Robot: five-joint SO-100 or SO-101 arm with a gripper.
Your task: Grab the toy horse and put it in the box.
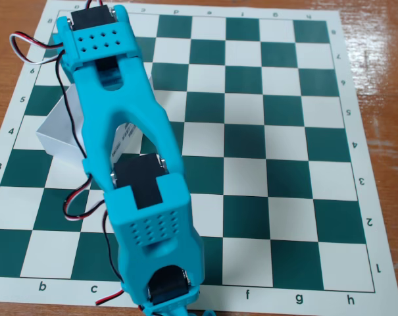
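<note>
The cyan arm stretches from the top left down to the bottom edge of the fixed view and covers the left part of the green and white chessboard. The white box lies on the board at the left, mostly hidden behind the arm. A bit of its side with black print shows through the gap in the arm. The toy horse is not visible. The gripper's fingers are cut off by the frame edge, so they are out of view.
Red, black and white servo wires hang along the arm's left side. The board lies on a brown wooden table, which shows at the right and left edges.
</note>
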